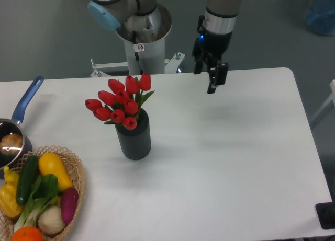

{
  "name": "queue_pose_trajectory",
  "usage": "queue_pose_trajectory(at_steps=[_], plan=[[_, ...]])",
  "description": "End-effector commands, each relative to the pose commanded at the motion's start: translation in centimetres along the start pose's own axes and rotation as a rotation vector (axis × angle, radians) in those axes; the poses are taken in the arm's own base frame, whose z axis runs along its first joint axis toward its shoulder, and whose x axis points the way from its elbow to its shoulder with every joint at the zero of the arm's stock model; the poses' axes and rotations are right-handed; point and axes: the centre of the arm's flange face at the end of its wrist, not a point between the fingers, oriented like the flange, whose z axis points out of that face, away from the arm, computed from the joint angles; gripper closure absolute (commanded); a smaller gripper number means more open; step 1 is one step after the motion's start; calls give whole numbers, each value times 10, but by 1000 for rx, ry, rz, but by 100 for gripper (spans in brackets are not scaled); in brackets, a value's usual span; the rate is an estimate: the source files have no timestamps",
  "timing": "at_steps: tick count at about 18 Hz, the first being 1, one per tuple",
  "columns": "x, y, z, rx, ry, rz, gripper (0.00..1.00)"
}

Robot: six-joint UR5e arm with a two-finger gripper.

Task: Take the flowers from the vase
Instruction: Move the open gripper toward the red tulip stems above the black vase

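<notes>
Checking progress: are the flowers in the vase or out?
In. The flowers stand in the upright vase; the gripper is apart from them.

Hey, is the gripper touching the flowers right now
Apart. The fixed camera shows the gripper hanging empty, up and to the right of the flowers, with bare table between them.
</notes>
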Motion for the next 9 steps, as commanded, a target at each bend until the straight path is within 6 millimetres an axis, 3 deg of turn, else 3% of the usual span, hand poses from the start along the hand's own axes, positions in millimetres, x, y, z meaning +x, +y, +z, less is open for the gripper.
queue_pose_trajectory(at_steps=[9], plan=[[-19,-18,11,222,31,-274,0]])
